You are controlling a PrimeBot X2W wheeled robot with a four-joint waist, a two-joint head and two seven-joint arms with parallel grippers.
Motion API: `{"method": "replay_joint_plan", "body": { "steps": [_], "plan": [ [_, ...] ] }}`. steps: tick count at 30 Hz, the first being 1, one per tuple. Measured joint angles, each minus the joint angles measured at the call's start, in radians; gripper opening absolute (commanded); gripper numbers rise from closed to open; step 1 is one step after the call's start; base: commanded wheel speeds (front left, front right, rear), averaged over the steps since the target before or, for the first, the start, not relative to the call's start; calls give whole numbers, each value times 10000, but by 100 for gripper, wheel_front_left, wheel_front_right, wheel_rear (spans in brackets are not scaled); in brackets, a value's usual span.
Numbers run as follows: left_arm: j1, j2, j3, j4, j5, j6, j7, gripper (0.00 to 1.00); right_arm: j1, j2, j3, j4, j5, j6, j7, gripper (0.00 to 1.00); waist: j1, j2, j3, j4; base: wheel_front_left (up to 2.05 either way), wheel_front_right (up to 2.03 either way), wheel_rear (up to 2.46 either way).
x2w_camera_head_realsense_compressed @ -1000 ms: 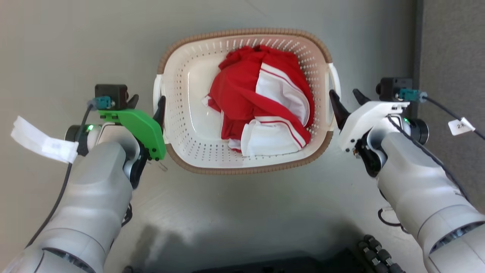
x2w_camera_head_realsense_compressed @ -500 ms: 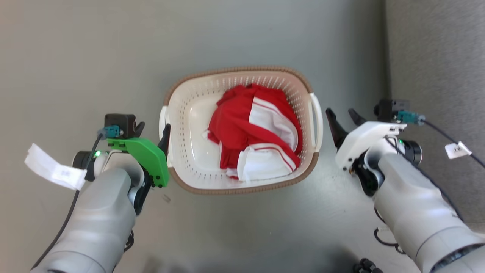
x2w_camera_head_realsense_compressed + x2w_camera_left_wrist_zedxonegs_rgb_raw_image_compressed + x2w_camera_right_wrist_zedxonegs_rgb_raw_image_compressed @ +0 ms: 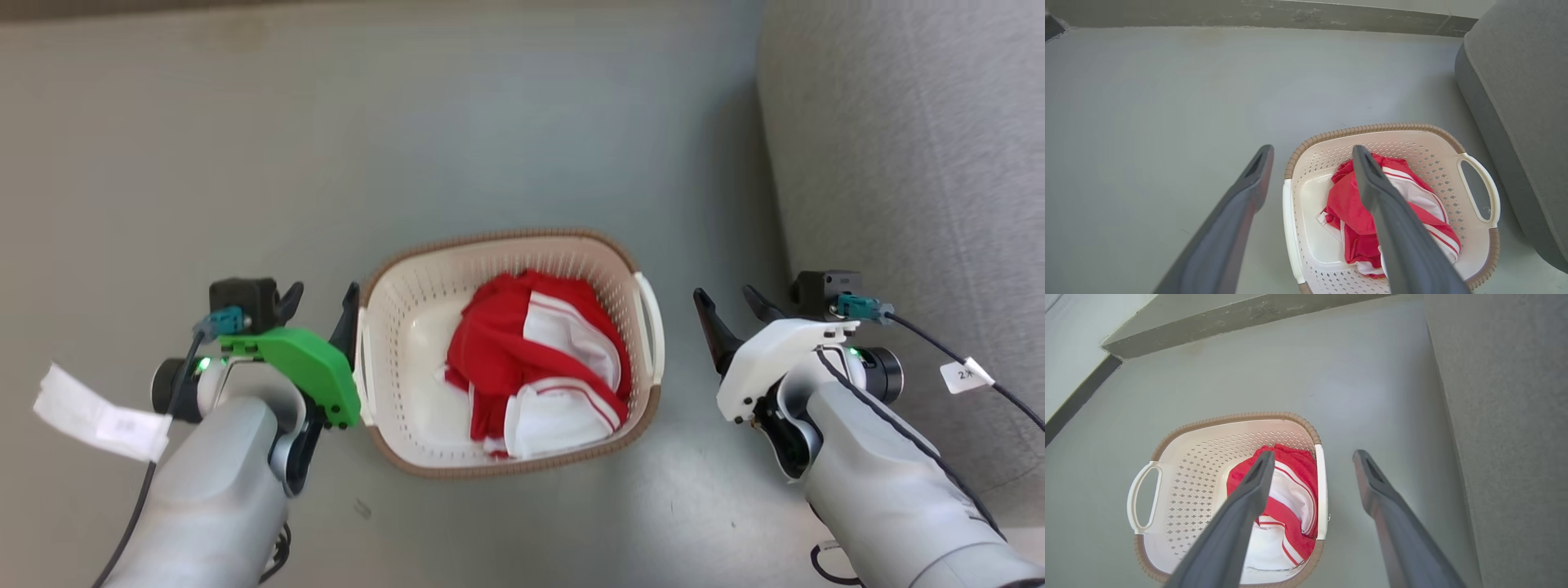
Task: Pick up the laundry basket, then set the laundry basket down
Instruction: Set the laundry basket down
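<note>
Clothes point(image 3: 522, 359) in laundry basket point(image 3: 490, 238) on floor point(image 3: 245, 163)

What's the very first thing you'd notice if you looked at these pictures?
The bright red-and-white crumpled cloth jumps out first, lying in the cream-white perforated plastic laundry basket with a brown woven-look rim, in the middle on the grey floor. Next come the robot's two dark-fingered claws, both open. The left claw, under a vivid green plastic cover, is close beside the basket's left side, and the right claw is a little apart from its right side.
</note>
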Motion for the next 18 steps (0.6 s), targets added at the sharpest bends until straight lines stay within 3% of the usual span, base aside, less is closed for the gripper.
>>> {"method": "replay_joint_plan", "body": {
  "steps": [18],
  "plan": [
    [1572,500,1267,-2853,1112,1093,0,100,850,-635,-616,-2226,-757,-736,-12,100,0,0,-2115,-212,0,0,0]
  ]
}}
